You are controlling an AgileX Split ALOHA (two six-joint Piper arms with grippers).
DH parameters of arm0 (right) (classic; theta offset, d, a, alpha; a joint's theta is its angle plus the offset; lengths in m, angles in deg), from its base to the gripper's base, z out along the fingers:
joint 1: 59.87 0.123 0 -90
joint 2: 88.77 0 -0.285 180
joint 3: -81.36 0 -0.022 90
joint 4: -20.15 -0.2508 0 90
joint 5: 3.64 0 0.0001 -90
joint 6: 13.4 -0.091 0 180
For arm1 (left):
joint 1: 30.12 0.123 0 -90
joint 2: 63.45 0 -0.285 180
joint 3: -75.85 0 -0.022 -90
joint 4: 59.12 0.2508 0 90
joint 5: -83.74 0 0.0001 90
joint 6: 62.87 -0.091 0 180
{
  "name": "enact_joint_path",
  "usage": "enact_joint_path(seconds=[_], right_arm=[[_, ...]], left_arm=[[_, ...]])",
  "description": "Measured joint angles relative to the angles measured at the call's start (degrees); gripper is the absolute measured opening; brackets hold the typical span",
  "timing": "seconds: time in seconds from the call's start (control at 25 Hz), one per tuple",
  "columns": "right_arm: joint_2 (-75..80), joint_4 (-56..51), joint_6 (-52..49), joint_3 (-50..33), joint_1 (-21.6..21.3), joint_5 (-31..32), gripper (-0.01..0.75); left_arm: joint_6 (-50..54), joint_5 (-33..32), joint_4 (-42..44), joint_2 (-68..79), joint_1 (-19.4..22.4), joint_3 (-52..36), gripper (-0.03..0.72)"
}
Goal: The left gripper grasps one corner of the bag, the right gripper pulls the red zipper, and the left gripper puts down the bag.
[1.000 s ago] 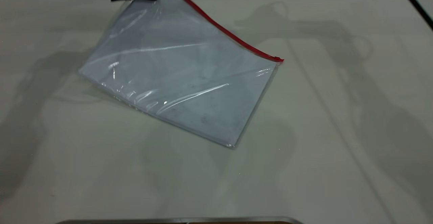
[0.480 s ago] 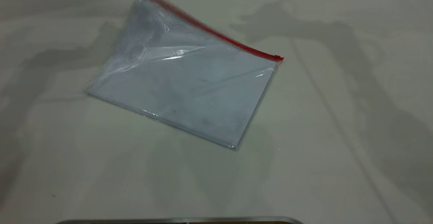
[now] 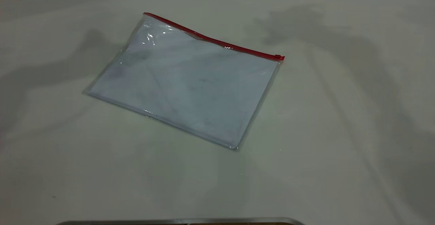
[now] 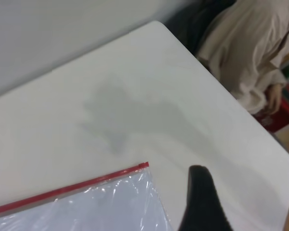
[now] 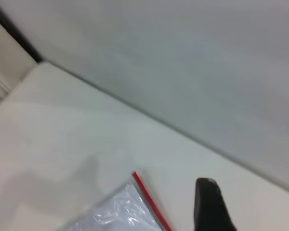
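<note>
The bag (image 3: 183, 82) lies flat on the white table (image 3: 340, 133), a clear pouch with a pale bluish sheet inside. The red zipper (image 3: 210, 40) runs along its far long edge, with the slider tab (image 3: 278, 56) at the right end. Neither gripper shows in the exterior view. In the left wrist view one black finger (image 4: 201, 202) hangs above the table beside a bag corner (image 4: 111, 207) and its red zipper (image 4: 62, 191), holding nothing. In the right wrist view one black finger (image 5: 209, 207) is above the table near the bag's other zipper corner (image 5: 147, 197), also holding nothing.
A metal edge (image 3: 180, 221) runs along the near side of the table. A person in beige clothing (image 4: 250, 53) sits beyond the table's edge, by something red (image 4: 284, 115). A grey wall (image 5: 183, 57) stands behind the table.
The left gripper has let go of the bag's raised corner and left the exterior view. The bag has dropped flat onto the table. The right arm's cable has also gone from view.
</note>
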Motion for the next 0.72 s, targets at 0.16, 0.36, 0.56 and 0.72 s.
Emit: enact_joint_path(seconds=[0.16,0.36,0.56,0.72], right_arm=[[-5.91,0.75,-0.04,-4.03,0.00,0.00,0.464],[-13.99,6.60,0.12,-18.79,0.37,0.00,0.464],[-24.76,15.85,0.25,-43.08,0.37,0.00,0.464],[-35.36,18.79,0.12,-59.79,0.37,0.00,0.464]], left_arm=[[4.15,-0.95,5.61,-9.35,0.00,0.00,0.548],[13.48,-2.86,13.91,-18.18,0.00,0.00,0.548],[22.96,-6.07,23.65,-22.15,-0.04,-0.07,0.548],[30.49,-6.07,29.56,-22.62,-0.04,-0.46,0.547]])
